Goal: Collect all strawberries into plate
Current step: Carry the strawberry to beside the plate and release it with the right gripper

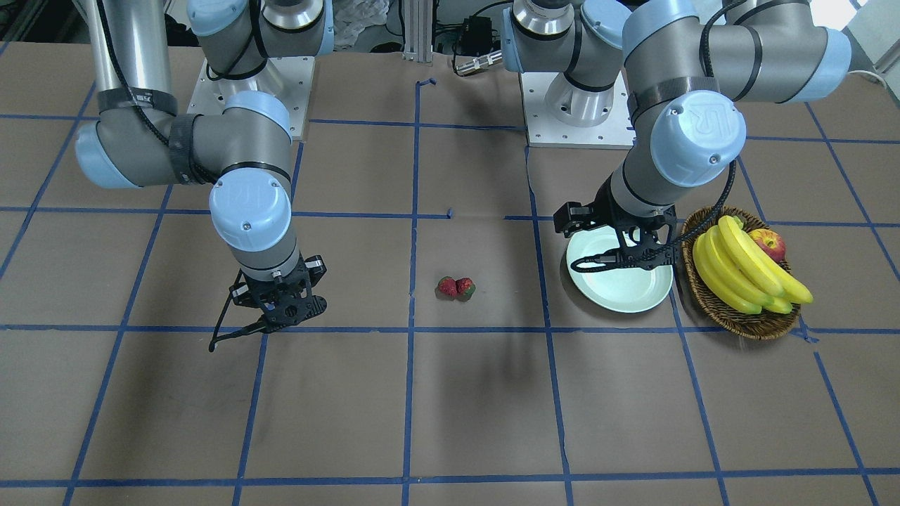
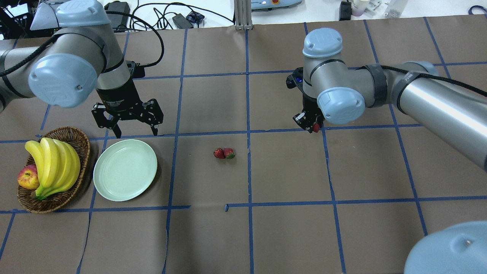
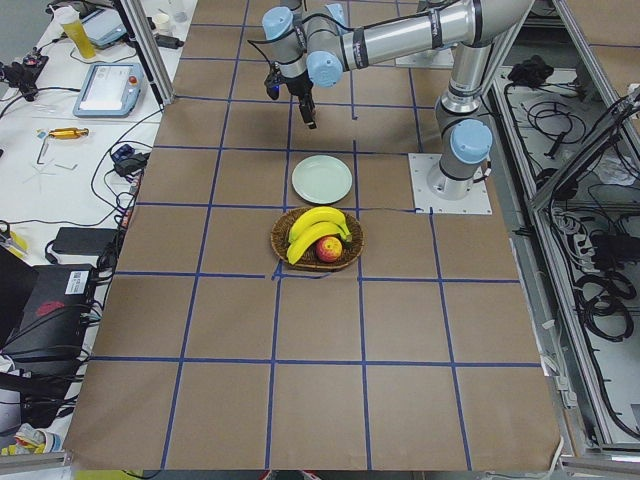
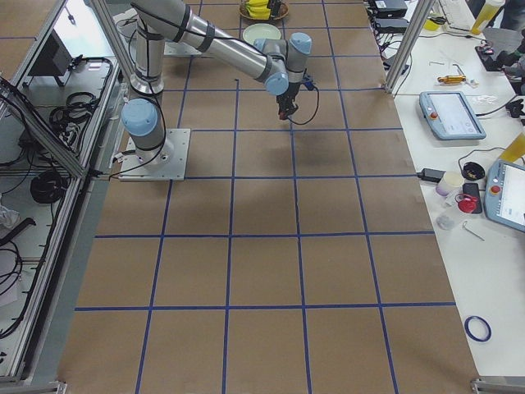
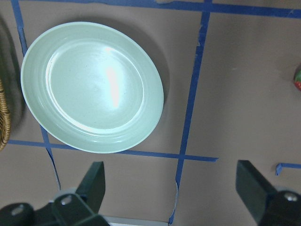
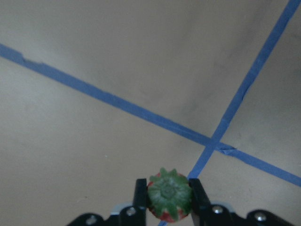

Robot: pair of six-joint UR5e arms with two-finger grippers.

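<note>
Steadily carry the berry (image 6: 169,195), pinched in the right gripper (image 2: 310,123), high past the touching pair (image 2: 223,153) midway; release low over the empty plate (image 2: 125,169), well apart; mind the left gripper (image 2: 136,132), spread wide just beside it.

Embossed letters "UR" stand on the blue joint cap (image 1: 697,130) of the left arm (image 1: 745,49). White print on the black wrist collar (image 2: 115,102) of the same arm is too small to read.
</note>
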